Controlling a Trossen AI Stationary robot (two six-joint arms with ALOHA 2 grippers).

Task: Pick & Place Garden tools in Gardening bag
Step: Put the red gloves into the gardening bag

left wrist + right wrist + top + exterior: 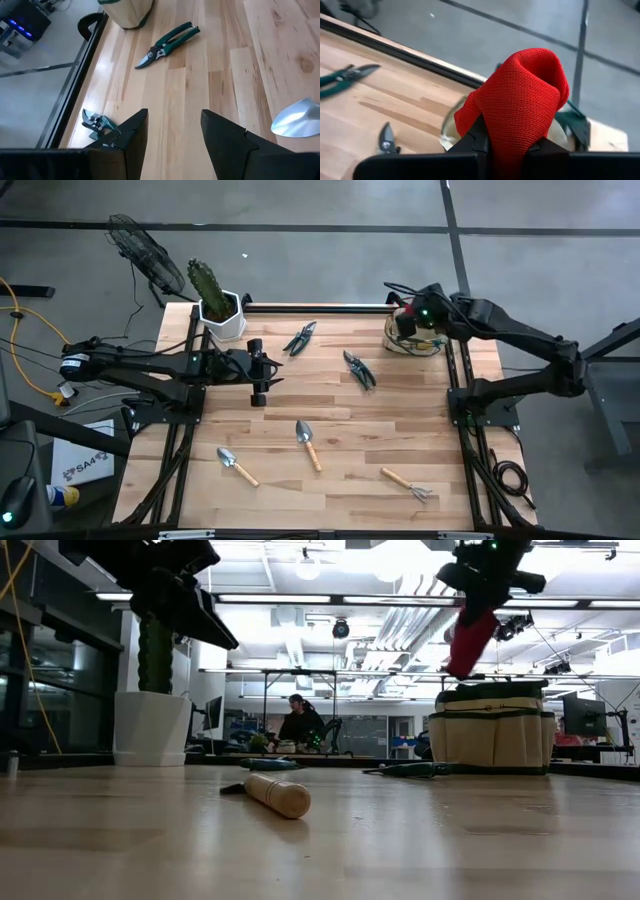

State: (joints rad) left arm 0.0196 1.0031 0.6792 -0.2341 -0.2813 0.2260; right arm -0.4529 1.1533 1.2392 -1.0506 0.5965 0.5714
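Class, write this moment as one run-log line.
right gripper: shut on red glove, above bag | left gripper: open, over table | on table: two pruners, two trowels, rake

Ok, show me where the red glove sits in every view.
High view: upper right, barely visible under the right pincer, above the bag.
Low view: glove hanging upper right, over the bag.
Left wrist view: not in it.
Right wrist view: glove centre, pinched.
Shared landmark: the bag.
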